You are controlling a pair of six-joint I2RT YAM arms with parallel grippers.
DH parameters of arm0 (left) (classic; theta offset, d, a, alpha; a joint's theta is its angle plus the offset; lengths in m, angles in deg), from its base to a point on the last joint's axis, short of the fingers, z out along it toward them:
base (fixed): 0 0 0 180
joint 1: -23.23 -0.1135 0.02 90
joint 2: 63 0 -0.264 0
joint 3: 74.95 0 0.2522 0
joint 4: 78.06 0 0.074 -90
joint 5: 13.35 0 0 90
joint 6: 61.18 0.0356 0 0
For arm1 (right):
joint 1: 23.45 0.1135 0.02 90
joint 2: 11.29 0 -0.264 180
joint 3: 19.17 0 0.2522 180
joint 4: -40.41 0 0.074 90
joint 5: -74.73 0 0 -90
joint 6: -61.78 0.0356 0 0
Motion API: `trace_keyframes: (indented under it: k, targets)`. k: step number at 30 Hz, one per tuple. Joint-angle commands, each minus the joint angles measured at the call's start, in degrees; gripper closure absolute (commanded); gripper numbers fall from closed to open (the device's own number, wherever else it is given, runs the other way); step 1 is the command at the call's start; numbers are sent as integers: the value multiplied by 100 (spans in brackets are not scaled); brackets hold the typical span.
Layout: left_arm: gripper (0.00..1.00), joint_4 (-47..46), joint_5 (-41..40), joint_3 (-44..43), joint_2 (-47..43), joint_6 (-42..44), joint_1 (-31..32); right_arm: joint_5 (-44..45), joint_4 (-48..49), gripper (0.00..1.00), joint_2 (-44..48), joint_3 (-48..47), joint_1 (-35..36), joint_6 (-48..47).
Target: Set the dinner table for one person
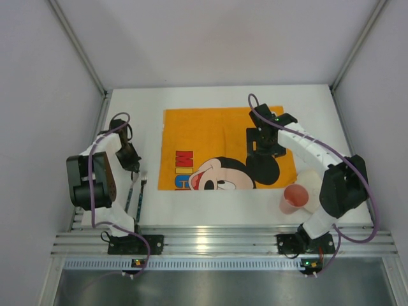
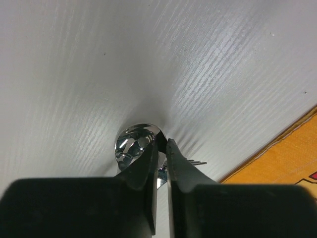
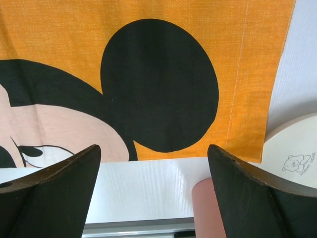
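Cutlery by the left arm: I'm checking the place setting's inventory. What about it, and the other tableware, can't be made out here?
- spoon: left wrist view, handle hidden behind the left gripper; whether it is gripped is unclear.
- fork: same view, only tine tips show past the gripper.
- white plate: top view, right arm covers part; right wrist view, edge cuts it.
- pink cup: contents too small to tell in top view.

My left gripper [image 1: 132, 164] is by the fork [image 1: 143, 182], left of the orange mat [image 1: 204, 131]. My right gripper [image 1: 264, 150] is over the mat. A pink cup [image 1: 292, 199] and white plate [image 1: 311, 182] sit near right on the white table [image 1: 210, 217].
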Motion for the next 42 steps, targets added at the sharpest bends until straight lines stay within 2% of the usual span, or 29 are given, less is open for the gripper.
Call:
trace_keyframes:
  k: [1,3,8,14,18,22,24,30,34,38,42]
  targets:
    - [95,137,23,-115,68,77,-10,46,157,11,-28,18,97,83]
    - [100,172,23,-167,51,77,-10,28,148,12,-37,-8,106,83]
    - [100,287,23,-361,-204,-46,-10,-77,157,12,-28,-131,141,48]
    - [100,-55,1075,-475,-880,-291,-1,-1333,894,12,138,-342,334,-365]
    - [100,-293,1323,-607,-1258,-415,16,-2176,1281,13,42,-614,536,-409]
    - [100,-486,1464,-677,-1434,-511,16,-2459,1352,14,-186,-913,738,-479]
    - [100,-670,1778,-634,-1478,-705,42,-2599,1352,14,-309,-1054,818,-524]
    - [100,-1408,2193,-555,-1251,-1434,376,-3591,1940,14,-406,-1107,1002,-462]
    - [100,-1998,2510,-519,-1031,-1988,640,-3891,2230,14,-555,-1116,1117,-374]
    - [100,-2235,2589,-922,-767,-2269,1016,-4251,2809,14,-652,-853,1134,-76]
    - [100,-2367,2677,-1301,-399,-2463,1316,-4358,2925,14,-828,-852,1143,-40]
